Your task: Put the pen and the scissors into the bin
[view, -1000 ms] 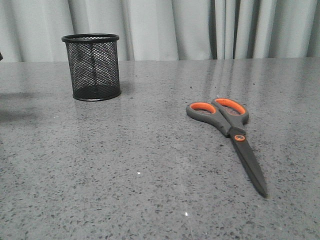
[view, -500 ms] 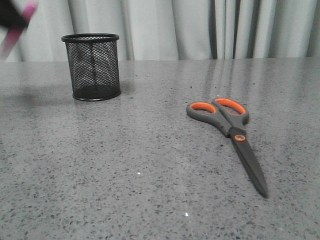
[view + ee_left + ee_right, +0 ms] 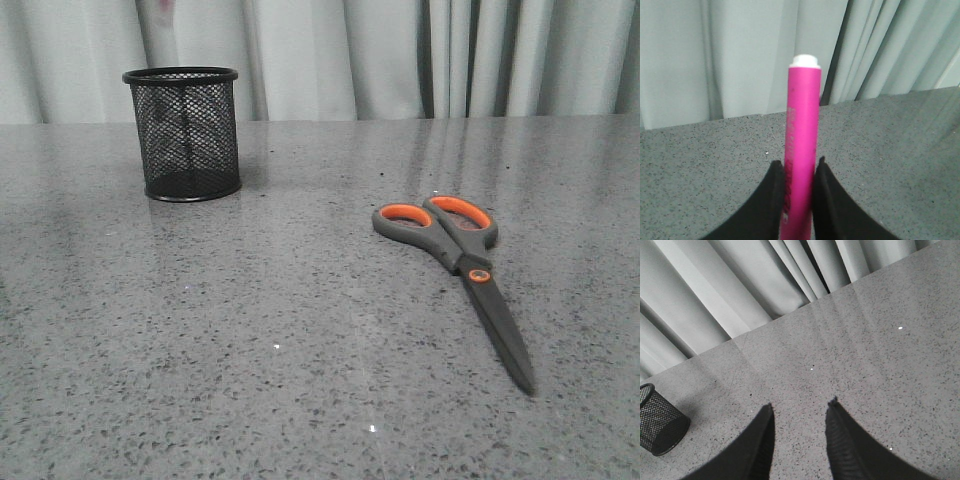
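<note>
Behind speckled grey table (image 3: pixel 300 330), pale curtains (image 3: pixel 400 55)

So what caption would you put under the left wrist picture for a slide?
The left hand grips an upright pink pen between its fingers, above the grey table.

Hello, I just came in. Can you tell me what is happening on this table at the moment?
The left claw is shut on a pink pen, held up in the air. In the front view only a blurred pink streak shows above the black mesh bin, so the pen is not in it yet. The scissors lie flat on the grey table, untouched. The right claw is open and holds nothing.
</note>
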Controlling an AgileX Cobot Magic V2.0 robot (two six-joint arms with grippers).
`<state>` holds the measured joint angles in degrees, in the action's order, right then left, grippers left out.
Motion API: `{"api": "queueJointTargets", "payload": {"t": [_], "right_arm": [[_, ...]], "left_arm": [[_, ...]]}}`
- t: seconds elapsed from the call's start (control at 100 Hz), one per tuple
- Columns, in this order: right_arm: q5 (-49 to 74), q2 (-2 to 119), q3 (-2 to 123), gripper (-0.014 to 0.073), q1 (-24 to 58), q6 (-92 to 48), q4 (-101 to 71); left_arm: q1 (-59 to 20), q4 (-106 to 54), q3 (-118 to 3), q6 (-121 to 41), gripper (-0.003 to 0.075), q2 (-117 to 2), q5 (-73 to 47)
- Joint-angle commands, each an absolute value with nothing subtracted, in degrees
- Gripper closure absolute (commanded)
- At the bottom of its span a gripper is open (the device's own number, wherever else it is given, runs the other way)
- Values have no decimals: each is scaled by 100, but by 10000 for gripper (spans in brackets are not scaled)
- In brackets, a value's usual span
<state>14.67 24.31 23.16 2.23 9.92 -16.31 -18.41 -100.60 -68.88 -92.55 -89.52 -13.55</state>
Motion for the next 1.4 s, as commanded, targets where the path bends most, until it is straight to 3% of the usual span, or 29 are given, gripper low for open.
{"api": "queueJointTargets", "payload": {"t": [0.0,0.29,0.36,0.53,0.6,0.71,0.82,1.0,1.21,1.39], "right_arm": [[1062,2513,2520,369,193,962,-1603],[1177,2513,2520,369,193,962,-1603],[1177,2513,2520,369,193,962,-1603],[1177,2513,2520,369,193,962,-1603],[1177,2513,2520,369,193,962,-1603],[1309,2513,2694,369,231,655,-1603],[1921,2647,3443,369,441,-169,-1603],[3543,3939,5246,369,899,-811,-1603],[4618,5901,6786,369,2029,-935,-1148],[5325,7244,7520,349,2900,-181,0]], "left_arm": [[-1898,-10311,-7186,-9415,739,-9041,-1642],[-1898,-10253,-7186,-9438,718,-9411,-1750],[-1898,-10157,-7186,-9438,628,-9411,-1739],[-1898,-9916,-7186,-9438,240,-9411,-1727],[-1898,-9889,-7186,-9438,178,-9286,-1727],[-1898,-9716,-7186,-9438,212,-8734,-1745],[-1898,-9414,-7186,-9392,309,-7798,-1745],[-1898,-9247,-7051,-9223,447,-6144,-1729],[-1898,-9234,-6257,-9223,457,-4359,-1047],[-1898,-9211,-5341,-9223,458,-3217,-90]]}}
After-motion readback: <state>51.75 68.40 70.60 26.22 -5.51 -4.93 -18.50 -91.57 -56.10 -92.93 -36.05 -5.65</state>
